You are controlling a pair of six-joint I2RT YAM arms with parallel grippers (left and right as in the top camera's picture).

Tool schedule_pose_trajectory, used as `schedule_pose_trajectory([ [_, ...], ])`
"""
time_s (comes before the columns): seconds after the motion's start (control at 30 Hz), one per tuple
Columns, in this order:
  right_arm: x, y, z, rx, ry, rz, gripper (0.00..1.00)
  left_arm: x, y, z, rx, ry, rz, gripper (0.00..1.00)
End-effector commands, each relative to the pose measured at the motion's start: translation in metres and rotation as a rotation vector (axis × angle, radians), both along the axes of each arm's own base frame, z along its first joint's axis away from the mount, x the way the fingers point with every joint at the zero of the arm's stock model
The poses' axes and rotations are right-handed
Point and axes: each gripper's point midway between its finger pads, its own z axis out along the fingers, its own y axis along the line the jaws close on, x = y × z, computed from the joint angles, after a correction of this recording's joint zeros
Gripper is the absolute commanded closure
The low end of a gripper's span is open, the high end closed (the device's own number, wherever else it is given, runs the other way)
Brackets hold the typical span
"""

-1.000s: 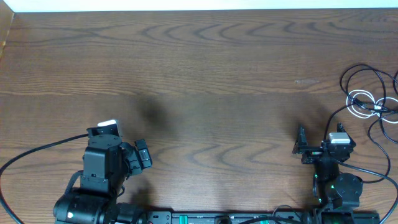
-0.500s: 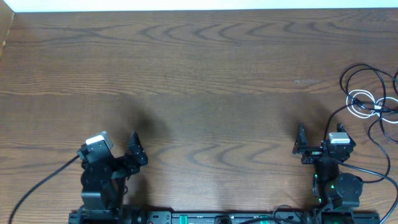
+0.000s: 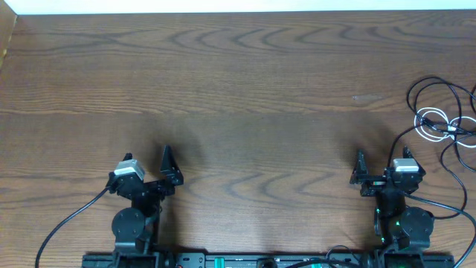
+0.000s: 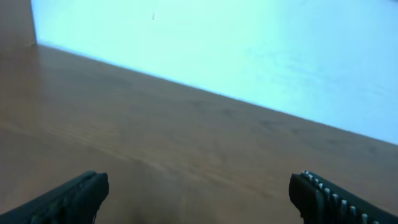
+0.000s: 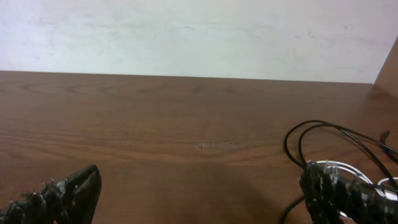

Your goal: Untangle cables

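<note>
Left gripper (image 4: 199,190): jaws spread wide, nothing between them; black fingers (image 4: 323,193) with ridged inner faces. Right gripper (image 5: 200,180): equally wide, empty, toothed fingers (image 5: 62,190). Both sit near the 6 o'clock edge of the table (image 3: 238,89), which is matte dark brown wood with wavy grain. Cables (image 3: 450,128): thin black cords in loose overlapping loops around a small white coil (image 3: 428,119), lying at the table's 3 o'clock edge, about 1 o'clock from the right gripper, apart from both grippers.

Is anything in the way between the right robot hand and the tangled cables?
No, nothing visible. Only bare table lies between the open right gripper and the cables, which sit just beyond it to its right.
</note>
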Motion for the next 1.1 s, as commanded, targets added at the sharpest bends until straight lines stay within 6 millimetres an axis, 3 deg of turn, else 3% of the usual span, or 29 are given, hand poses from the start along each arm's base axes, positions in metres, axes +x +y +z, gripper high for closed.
schedule_pose_trajectory([
  [0.0,0.0,0.002,0.0,-0.008,-0.001,0.011,0.01,0.002,-0.004,0.008,0.14,-0.06,-0.029,0.02],
  [0.23,0.0,0.002,0.0,-0.008,-0.001,0.011,0.01,0.004,-0.013,0.0,0.331,-0.057,-0.088,0.02],
  [0.4,0.0,0.002,0.0,-0.008,-0.001,0.011,0.01,0.001,-0.013,-0.036,0.299,0.09,-0.109,0.02],
  [1.07,0.0,0.002,0.0,-0.008,-0.001,0.011,0.01,0.001,-0.013,-0.036,0.301,0.088,-0.109,0.02],
])
